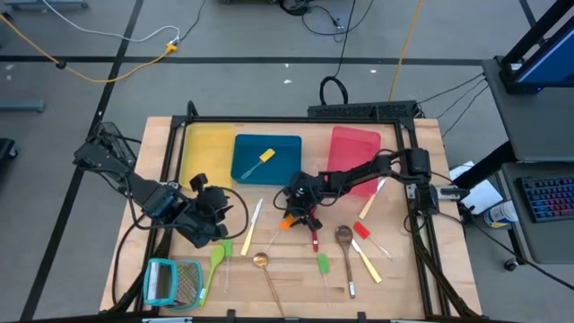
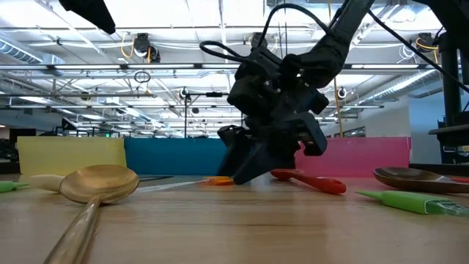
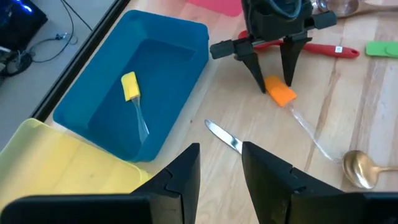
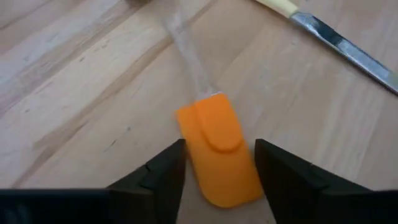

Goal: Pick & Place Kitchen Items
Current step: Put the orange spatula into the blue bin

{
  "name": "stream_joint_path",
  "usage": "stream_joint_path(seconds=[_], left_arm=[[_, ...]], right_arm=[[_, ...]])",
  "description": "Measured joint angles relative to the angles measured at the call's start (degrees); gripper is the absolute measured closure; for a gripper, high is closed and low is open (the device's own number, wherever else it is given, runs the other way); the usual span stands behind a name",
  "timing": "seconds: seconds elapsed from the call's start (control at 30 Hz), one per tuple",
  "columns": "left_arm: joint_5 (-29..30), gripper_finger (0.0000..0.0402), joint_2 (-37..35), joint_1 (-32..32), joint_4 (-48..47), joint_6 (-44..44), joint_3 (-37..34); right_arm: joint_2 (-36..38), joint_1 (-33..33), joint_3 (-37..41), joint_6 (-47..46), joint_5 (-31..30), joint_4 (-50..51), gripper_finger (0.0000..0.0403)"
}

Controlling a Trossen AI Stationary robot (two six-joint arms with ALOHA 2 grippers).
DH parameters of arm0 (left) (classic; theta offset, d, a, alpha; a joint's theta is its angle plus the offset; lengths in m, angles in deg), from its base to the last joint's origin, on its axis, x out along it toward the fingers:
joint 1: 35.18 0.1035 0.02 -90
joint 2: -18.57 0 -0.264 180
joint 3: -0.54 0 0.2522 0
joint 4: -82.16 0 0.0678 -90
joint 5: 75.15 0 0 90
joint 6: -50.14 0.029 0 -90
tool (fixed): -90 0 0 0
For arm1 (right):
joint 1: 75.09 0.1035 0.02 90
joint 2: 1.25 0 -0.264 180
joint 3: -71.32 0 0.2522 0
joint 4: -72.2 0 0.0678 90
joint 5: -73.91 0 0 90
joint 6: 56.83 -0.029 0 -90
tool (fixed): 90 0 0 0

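Note:
An orange spatula with a clear handle lies flat on the wooden table; its head shows in the right wrist view and the left wrist view. My right gripper is open and points down over it. Its two fingers stand on either side of the orange head, close to its edges, with their tips near the table. My left gripper is open and empty, and waits at the table's left. A yellow spatula lies in the blue tray.
A cream-handled knife, a brass spoon, a red spoon, a wooden spoon and green spatulas lie around the right gripper. The yellow tray and red tray stand at the back. The teal grater lies at the front left.

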State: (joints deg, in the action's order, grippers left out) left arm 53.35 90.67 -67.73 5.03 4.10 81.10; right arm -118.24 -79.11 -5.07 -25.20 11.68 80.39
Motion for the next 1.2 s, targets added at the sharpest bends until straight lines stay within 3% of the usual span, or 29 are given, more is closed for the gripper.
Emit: stream_joint_path(seconds=[0.17, 0.3, 0.4, 0.7, 0.93, 1.2], left_arm=[[0.0, 0.0277, 0.0, 0.0, 0.0, 2.0, 0.0], [0.0, 0.0277, 0.0, 0.0, 0.0, 4.1, 0.0], [0.0, 0.0277, 0.0, 0.0, 0.0, 5.5, 0.0], [0.5, 0.0277, 0.0, 0.0, 0.0, 8.7, 0.0], [1.0, 0.0277, 0.0, 0.0, 0.1, 8.8, 0.0], [1.1, 0.0277, 0.0, 0.0, 0.5, 8.1, 0.0]], right_arm=[[0.1, 2.2, 0.1, 0.7, -3.7, 1.5, 0.0288], [0.0, 3.8, 0.1, 2.4, -3.1, 0.8, 0.0351], [0.1, 5.2, 0.2, 2.3, -7.2, -1.2, 0.0387], [4.2, 7.1, 0.4, -2.8, -12.1, -1.7, 0.0398], [14.7, 7.3, 0.4, 1.9, -32.2, -3.3, 0.0400], [17.1, 4.0, 0.3, 4.8, -51.6, -10.1, 0.0400]])
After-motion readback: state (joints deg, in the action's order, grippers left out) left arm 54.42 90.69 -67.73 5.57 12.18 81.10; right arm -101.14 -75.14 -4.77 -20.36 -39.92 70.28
